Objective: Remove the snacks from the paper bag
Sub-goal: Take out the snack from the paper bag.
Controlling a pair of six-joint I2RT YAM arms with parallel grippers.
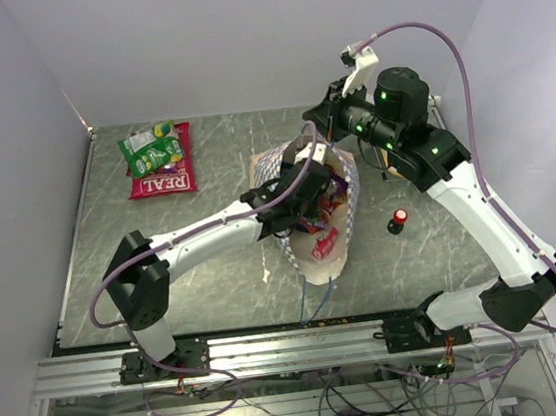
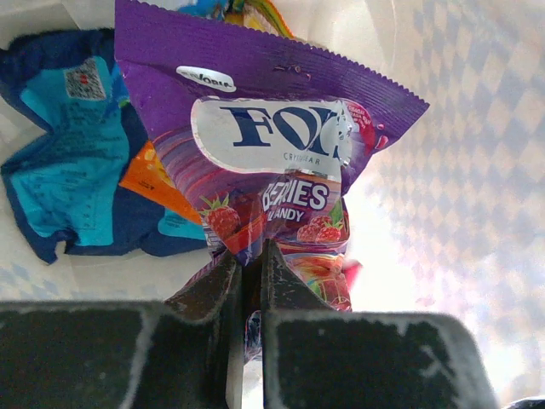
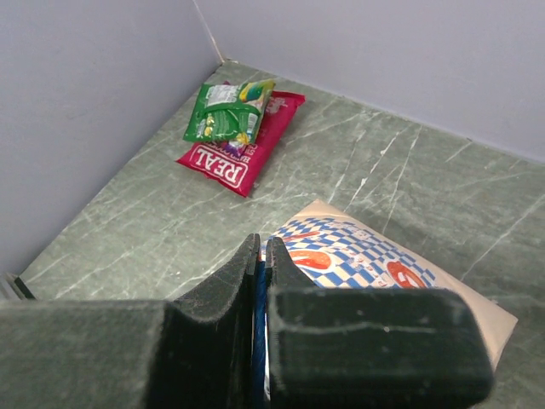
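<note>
A: Count, far left first.
B: Two packets out on the worktop (image 1: 115,277) in the far-left corner: one red packet (image 1: 162,182) and one green packet (image 1: 151,149) lying across its upper end.
A: Writing?
B: Red one reads "REAL" in white. The green one's print is too small to read.
A: Left arm?
B: Left arm (image 1: 201,239) stretches low across the worktop to the right, wrist sunk in the mouth of the paper bag (image 1: 350,195). Left jaws are pinched tight on the lower edge of one purple packet (image 2: 272,111).
A: Label?
B: "FOX" in blue on a white oval, then "BERRIES" and "CANDY" partly seen, with raspberries drawn.
A: What else is in the bag?
B: One crumpled blue packet (image 2: 77,170) to the left and one orange packet (image 2: 152,183) tucked between blue and purple. More coloured wrappers show above and below; I cannot count them.
A: The bag itself?
B: One, mid-worktop, blue-and-white checks outside, cream inside, lying mouth up.
A: Right of it?
B: One red-and-black knob (image 1: 398,220), apart from the bag.
A: Right arm?
B: Right arm (image 1: 491,224) rises, then bends back left over the bag's far end. Right jaws are closed on the blue cord handle (image 3: 258,341).
</note>
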